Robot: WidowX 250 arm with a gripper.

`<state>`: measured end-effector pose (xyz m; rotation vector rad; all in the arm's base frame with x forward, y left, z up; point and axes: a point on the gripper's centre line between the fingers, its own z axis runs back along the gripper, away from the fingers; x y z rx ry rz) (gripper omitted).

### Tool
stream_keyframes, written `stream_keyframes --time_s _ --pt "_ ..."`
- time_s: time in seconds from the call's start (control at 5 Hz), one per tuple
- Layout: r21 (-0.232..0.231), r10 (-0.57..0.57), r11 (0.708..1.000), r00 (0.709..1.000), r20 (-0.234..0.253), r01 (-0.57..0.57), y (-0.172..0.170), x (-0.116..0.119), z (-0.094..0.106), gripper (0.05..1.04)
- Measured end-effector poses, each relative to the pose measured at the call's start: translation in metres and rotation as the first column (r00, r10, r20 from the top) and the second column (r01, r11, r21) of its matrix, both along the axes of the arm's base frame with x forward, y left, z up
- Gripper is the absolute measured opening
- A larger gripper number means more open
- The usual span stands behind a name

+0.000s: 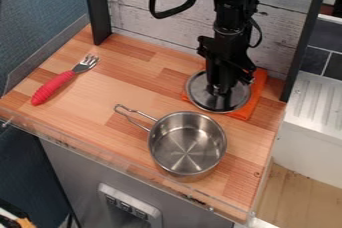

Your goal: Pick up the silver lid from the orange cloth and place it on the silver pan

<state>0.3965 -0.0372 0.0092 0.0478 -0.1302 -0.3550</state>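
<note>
Hanging at the metal lid (pixel 198 92), the gripper (pixel 220 91) has an opening and hold I cannot tell; the lid lies over the orange mat (pixel 251 106), near the steel pot (pixel 187 144), bare inside.

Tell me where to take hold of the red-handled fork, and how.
Best grip the fork around the middle of its thick red handle, coming straight down from above and closing across its width. It lies flat on the wooden counter, so both long sides look reachable, and the ribbed handle should hold better than the slim metal neck or tines.
</note>
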Motion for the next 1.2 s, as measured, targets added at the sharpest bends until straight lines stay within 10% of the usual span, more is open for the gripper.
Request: stream_keyframes --time_s 0.6,1.2 --pt "-0.029 -0.092 0.995 0.986 0.138 0.096 -0.014 -0.024 0.061 0.285" --pt "0.001 -0.202 0.979 0.978 0.055 0.202 -0.025 -0.109 0.051 0.285"
